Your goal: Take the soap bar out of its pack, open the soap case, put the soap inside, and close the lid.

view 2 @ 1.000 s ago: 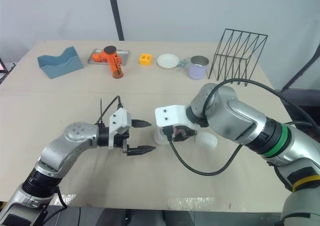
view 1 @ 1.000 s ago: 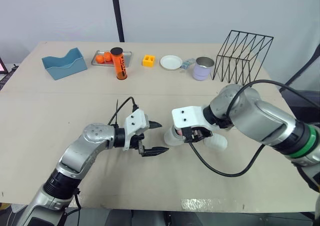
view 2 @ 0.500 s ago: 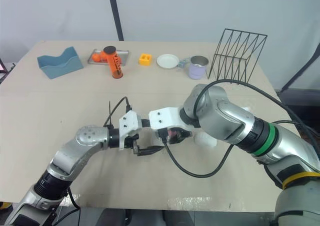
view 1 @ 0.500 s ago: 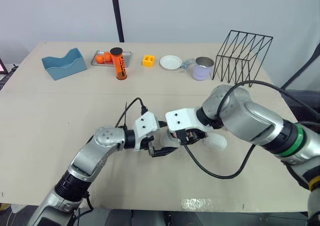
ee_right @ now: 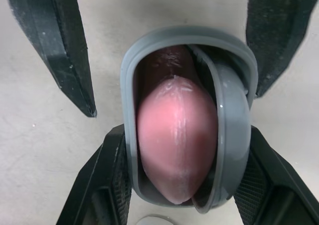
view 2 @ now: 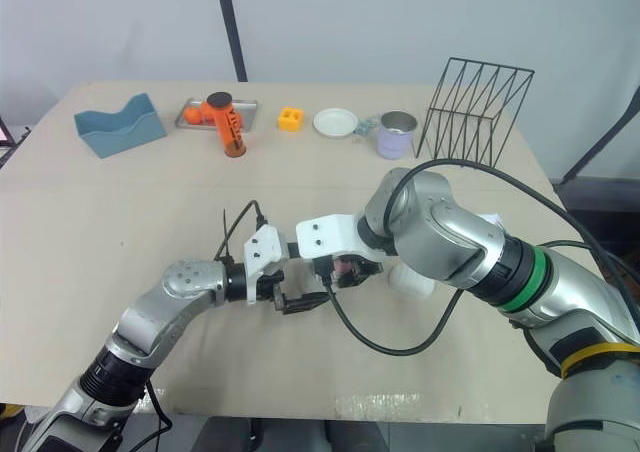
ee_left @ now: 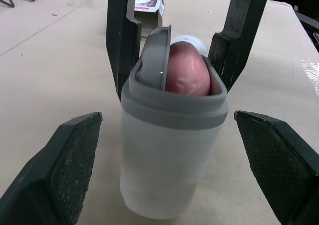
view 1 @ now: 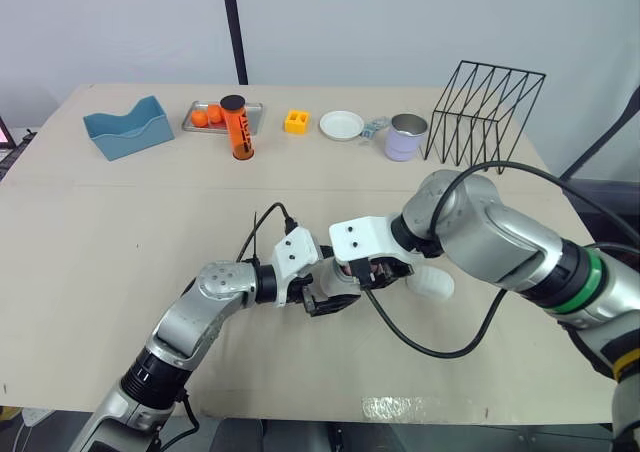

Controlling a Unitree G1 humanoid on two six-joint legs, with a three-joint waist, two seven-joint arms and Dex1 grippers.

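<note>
Pink soap [ee_right: 174, 135], lower half unseen inside translucent case [ee_left: 167, 170]

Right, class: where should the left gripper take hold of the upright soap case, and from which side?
Probably the soap case by its translucent body, below the grey collar, coming in level from the side with the left gripper. It stands upright, and the tilted lid and soap occupy its mouth.

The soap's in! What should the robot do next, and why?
Probably squeeze the left gripper onto the case to steady it. The soap is inside, the lid is tilted half open, and the left fingers sit wide on both sides, not touching it.
</note>
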